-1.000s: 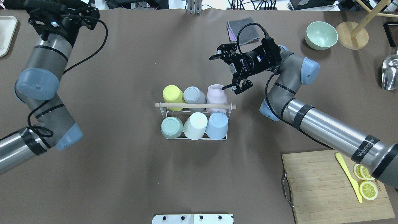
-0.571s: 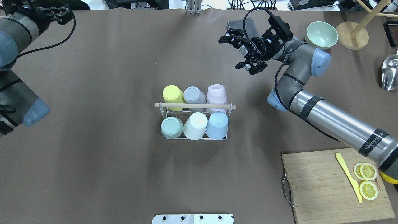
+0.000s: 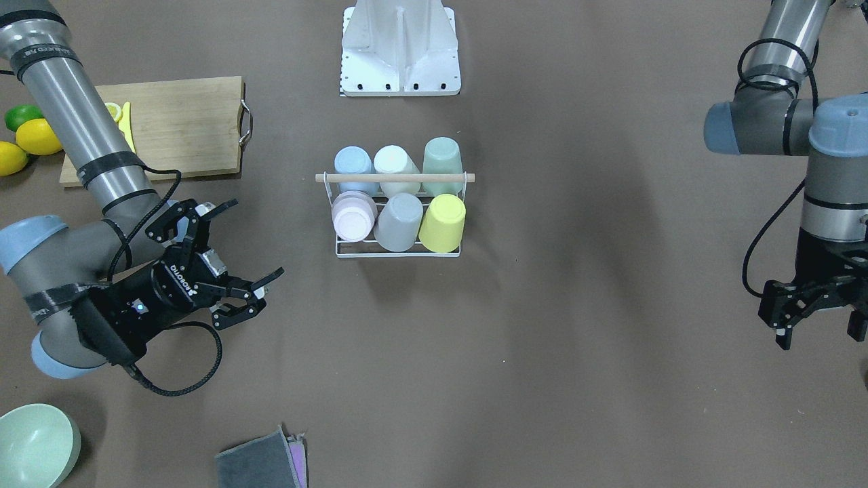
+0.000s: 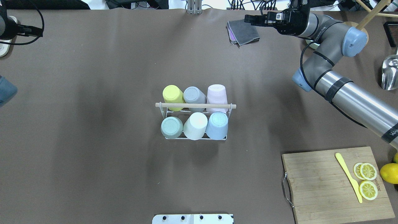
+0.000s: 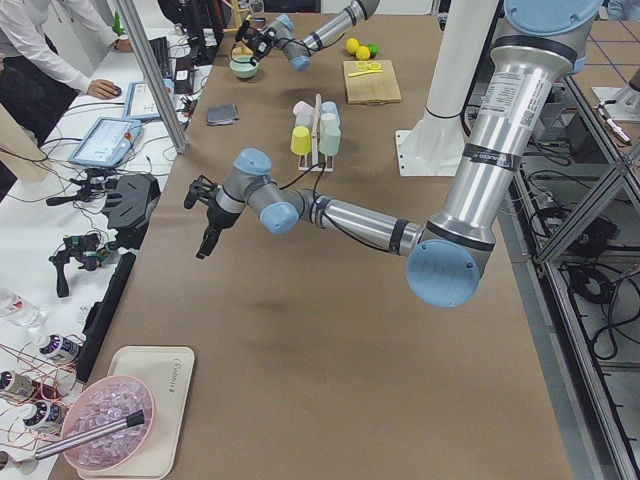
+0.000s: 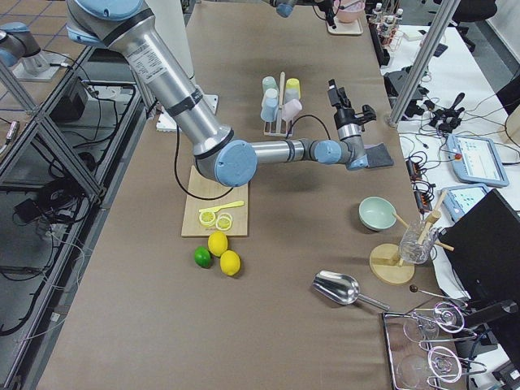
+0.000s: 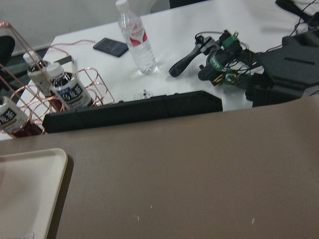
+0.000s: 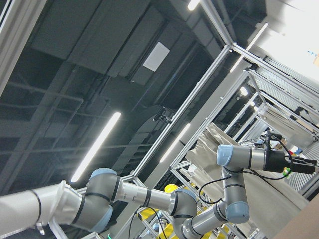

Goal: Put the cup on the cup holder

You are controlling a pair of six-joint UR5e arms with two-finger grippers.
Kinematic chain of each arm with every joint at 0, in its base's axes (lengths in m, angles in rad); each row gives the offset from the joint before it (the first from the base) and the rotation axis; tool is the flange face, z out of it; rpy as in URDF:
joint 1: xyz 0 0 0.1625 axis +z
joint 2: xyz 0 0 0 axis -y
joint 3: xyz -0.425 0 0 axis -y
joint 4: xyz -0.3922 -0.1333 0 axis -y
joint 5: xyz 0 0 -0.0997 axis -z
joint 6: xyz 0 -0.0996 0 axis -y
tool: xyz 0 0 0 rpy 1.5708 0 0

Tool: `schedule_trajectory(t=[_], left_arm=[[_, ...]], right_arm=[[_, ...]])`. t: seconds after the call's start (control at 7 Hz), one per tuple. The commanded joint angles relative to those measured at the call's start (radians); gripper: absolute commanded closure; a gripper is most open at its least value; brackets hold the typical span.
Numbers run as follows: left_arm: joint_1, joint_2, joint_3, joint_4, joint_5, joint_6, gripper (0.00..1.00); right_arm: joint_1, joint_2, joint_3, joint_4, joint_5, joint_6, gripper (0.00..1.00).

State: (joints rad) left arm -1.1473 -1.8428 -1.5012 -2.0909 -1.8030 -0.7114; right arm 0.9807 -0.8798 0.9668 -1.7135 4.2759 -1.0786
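My jaws are hanging spread and empty, right gripper (image 3: 252,238) and left gripper (image 3: 818,335) both well apart from the cup holder (image 4: 196,106) mid-table. In its near row a green cup (image 4: 171,127), white cup (image 4: 195,125) and blue cup (image 4: 217,125) are sitting upturned; behind them a yellow cup (image 4: 173,95), grey cup (image 4: 194,95) and pink cup (image 4: 216,94). I'm judging the placing finished.

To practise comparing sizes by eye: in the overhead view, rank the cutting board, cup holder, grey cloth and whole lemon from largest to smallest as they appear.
1. cutting board
2. cup holder
3. grey cloth, lying farther from the camera
4. whole lemon, at the frame edge, clearly smallest
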Motion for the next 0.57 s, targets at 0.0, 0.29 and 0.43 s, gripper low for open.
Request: schedule_trajectory(t=[0.0,0.29,0.43], left_arm=[[-0.087,0.062,0.007,0.149,-0.248,0.214,0.03],[-0.133,0.138,0.015,0.232,-0.306,0.419,0.03],[-0.159,0.173,0.027,0.232,-0.334,0.466,0.03]], right_arm=[[0.021,-0.03,0.11,-0.293,-0.103,0.303,0.03],[0.033,-0.031,0.177,-0.636,-0.4,0.342,0.02],[0.035,-0.027,0.238,-0.764,-0.524,0.417,0.01]])
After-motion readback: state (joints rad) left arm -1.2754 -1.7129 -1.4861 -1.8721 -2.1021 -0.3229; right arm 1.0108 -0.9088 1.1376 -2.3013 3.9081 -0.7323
